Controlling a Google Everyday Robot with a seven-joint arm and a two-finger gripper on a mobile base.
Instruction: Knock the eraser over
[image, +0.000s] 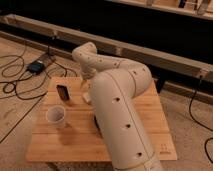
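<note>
The eraser (63, 93) is a small dark block with a brownish face, standing upright on the far left part of the wooden table (150, 115). My gripper (86, 94) hangs down from the white arm just to the right of the eraser, apart from it, low over the table. The arm's big white body (117, 115) covers the middle of the table and hides part of the gripper.
A white paper cup (56, 116) stands on the table in front of the eraser. A black round dish (96, 123) is mostly hidden behind the arm. Cables and a black box (36, 66) lie on the floor at left. A long rail runs behind.
</note>
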